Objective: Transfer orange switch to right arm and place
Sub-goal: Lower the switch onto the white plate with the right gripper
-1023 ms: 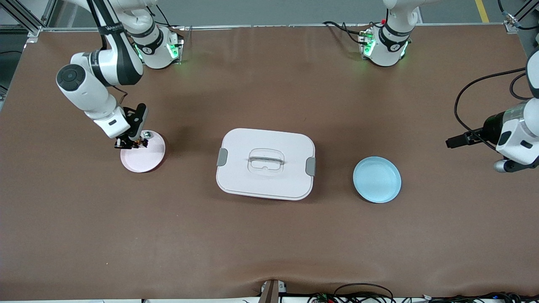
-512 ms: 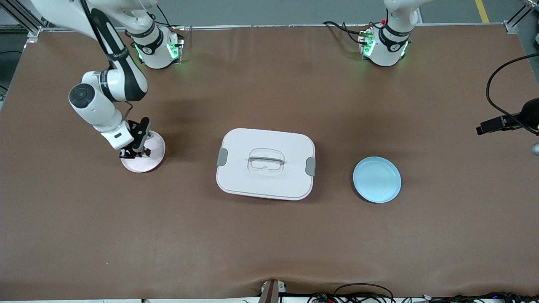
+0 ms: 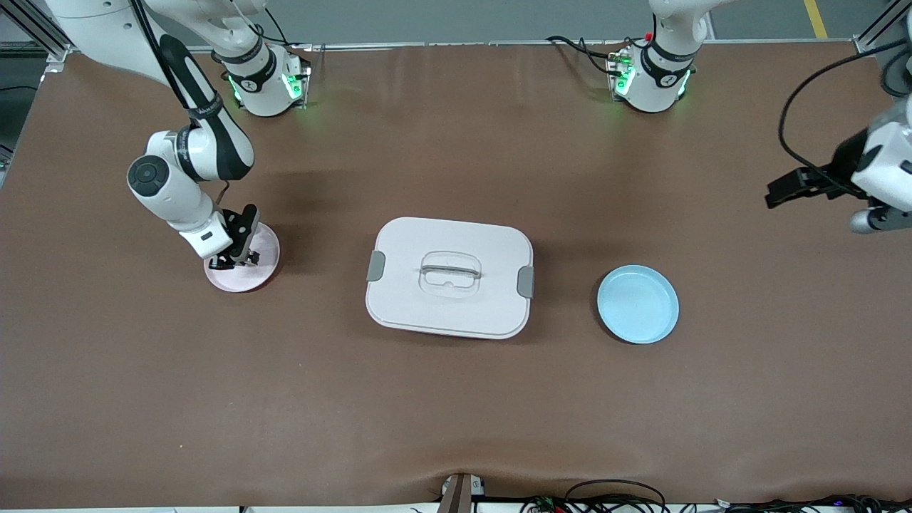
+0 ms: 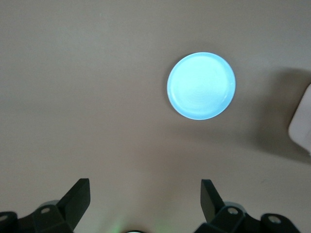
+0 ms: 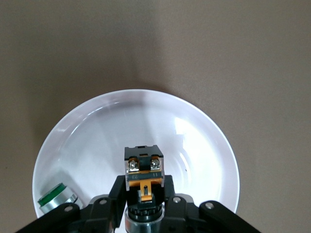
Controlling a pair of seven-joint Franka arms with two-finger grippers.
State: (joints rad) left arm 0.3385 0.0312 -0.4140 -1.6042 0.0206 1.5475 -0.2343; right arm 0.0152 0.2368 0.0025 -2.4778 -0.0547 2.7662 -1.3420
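The orange switch (image 5: 143, 167), a small black block with an orange band and a dark round end, sits between the fingers of my right gripper (image 5: 143, 187). That gripper is shut on it, low over the pink plate (image 5: 209, 145). In the front view the right gripper (image 3: 237, 259) is at the pink plate (image 3: 265, 249), and the switch is too small to make out there. My left gripper (image 3: 778, 192) is open and empty, up in the air over bare table at the left arm's end. Its wrist view shows its spread fingers (image 4: 77, 199).
A silver part with a green cap (image 5: 56, 196) lies at the pink plate's rim. A white lidded box (image 3: 449, 278) stands mid-table. An empty blue plate (image 3: 638, 304) lies beside it toward the left arm's end, also in the left wrist view (image 4: 201, 86).
My right gripper has moved down and a little nearer the front camera over the pink plate with the switch. My left arm has swung outward, then back, now higher in the view.
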